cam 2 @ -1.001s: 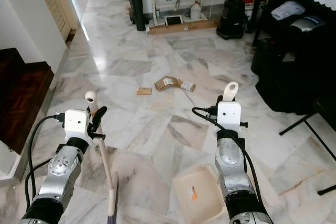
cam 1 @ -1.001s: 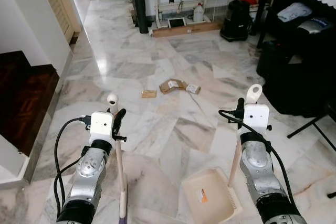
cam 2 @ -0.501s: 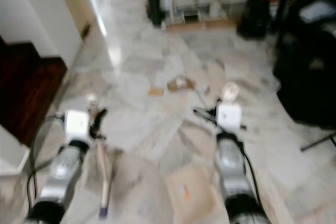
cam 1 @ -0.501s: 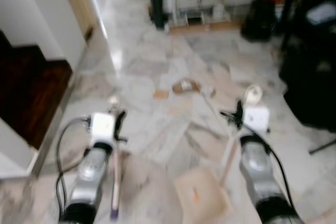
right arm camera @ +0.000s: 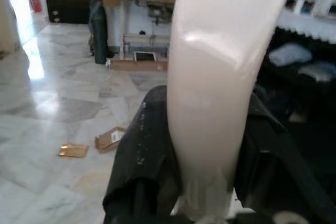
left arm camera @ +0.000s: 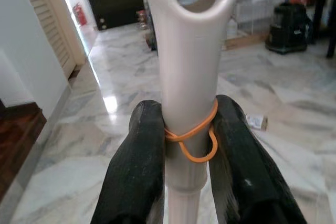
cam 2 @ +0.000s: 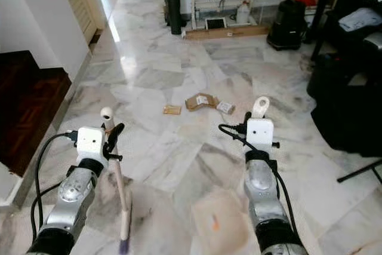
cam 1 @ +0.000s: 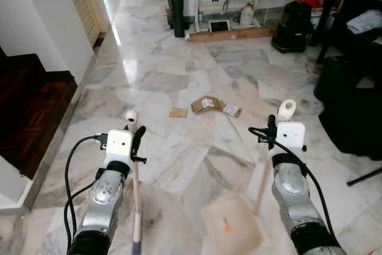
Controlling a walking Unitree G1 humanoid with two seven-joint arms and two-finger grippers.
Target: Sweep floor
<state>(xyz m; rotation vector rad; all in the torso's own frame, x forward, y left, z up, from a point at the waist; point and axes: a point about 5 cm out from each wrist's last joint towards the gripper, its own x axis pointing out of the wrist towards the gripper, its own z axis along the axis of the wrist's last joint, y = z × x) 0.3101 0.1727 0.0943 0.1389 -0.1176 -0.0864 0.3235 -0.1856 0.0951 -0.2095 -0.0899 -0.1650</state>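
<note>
My left gripper (cam 1: 136, 134) is shut on the cream broom handle (cam 1: 135, 186), which runs down to the floor; an orange rubber band wraps the broom handle (left arm camera: 188, 124) between the black fingers (left arm camera: 142, 161). My right gripper (cam 1: 273, 125) is shut on the dustpan handle (right arm camera: 220, 98), whose looped top (cam 1: 286, 110) sticks up. The cream dustpan (cam 1: 233, 231) hangs blurred just over the floor. Flattened cardboard scraps (cam 1: 206, 104), a small box (cam 1: 231, 110) and a brown piece (cam 1: 177, 112) lie on the marble floor ahead.
Dark wooden steps (cam 1: 30, 106) rise at the left in front of a white wall. A black bag (cam 1: 292, 26) and a table with clutter (cam 1: 227, 4) stand at the back. Black furniture (cam 1: 352, 100) lines the right side.
The camera has moved forward and steadied; the scraps sit nearer the picture's middle. Both grippers keep their hold. The dustpan now looks blurred.
</note>
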